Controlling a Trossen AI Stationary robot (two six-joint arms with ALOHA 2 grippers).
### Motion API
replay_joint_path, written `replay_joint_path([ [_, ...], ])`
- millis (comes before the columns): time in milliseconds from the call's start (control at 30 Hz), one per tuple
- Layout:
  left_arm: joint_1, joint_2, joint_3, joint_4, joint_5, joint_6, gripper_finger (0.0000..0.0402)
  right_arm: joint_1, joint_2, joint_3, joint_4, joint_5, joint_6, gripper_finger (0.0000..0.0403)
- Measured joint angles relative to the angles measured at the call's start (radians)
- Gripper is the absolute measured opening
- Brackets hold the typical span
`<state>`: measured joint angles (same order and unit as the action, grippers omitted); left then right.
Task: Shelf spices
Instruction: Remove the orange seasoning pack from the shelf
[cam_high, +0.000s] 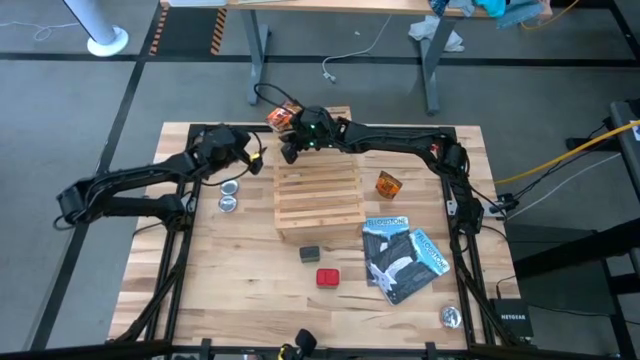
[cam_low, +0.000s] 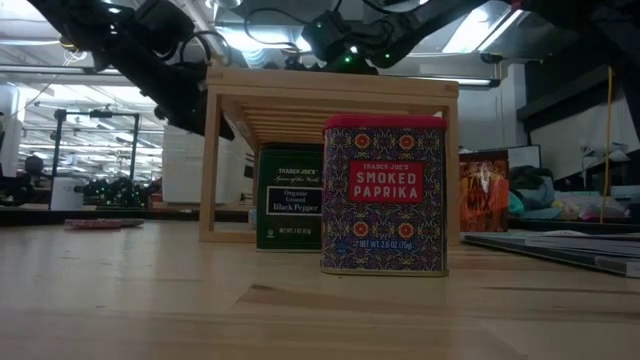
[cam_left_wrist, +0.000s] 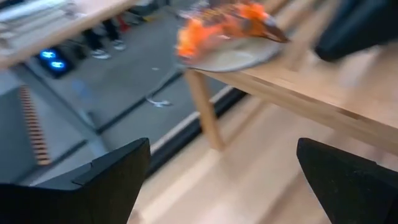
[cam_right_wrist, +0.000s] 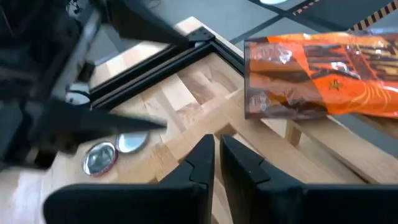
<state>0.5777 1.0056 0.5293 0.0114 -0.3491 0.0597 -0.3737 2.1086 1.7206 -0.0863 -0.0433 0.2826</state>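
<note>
Right hand (cam_right_wrist: 216, 155) closed by shelf (cam_high: 318, 200); only low view shows paprika tin's (cam_low: 385, 195) label; left hand (cam_left_wrist: 217, 180) open

The paprika tin hides part of the black pepper box (cam_low: 290, 205); the orange packet (cam_left_wrist: 227, 28) is blurred.

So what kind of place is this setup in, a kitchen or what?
Not a kitchen; it looks like a robotics lab or workshop. The butcher-block table stands on a grey floor with cables, and the low view shows rows of ceiling lights over equipment benches.
</note>
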Motion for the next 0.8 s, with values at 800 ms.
replay_joint_path([
  [800,-0.003,-0.020,0.000,0.000,-0.108,-0.134,0.0399,0.000,-0.002,0.001,-0.027,-0.001,-0.079,0.0033],
])
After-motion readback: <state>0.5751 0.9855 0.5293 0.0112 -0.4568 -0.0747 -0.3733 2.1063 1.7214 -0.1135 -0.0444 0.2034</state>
